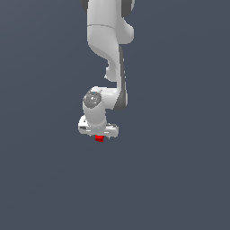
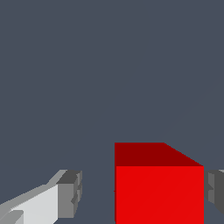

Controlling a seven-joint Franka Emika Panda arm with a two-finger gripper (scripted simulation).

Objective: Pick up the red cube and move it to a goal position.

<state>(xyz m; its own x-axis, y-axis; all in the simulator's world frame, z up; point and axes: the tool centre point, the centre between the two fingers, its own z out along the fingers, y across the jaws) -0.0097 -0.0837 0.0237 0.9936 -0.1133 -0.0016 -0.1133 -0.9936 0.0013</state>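
The white arm (image 1: 108, 40) is reaching down from the top of the exterior view, its wrist bending toward that view's left. The gripper (image 1: 99, 134) is pointing downward, its jaws standing apart. In the wrist view, one grey pad (image 2: 70, 194) is showing clearly, the other only at the frame's edge.

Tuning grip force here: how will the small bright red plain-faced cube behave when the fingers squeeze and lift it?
The small bright red plain-faced cube shows flat faces and crisp edges, so it probably stays stiff and won't roll. It sits off-centre, close to one grey finger pad and apart from the other, so the gripper may nudge it sideways first. Smooth faces might slip.
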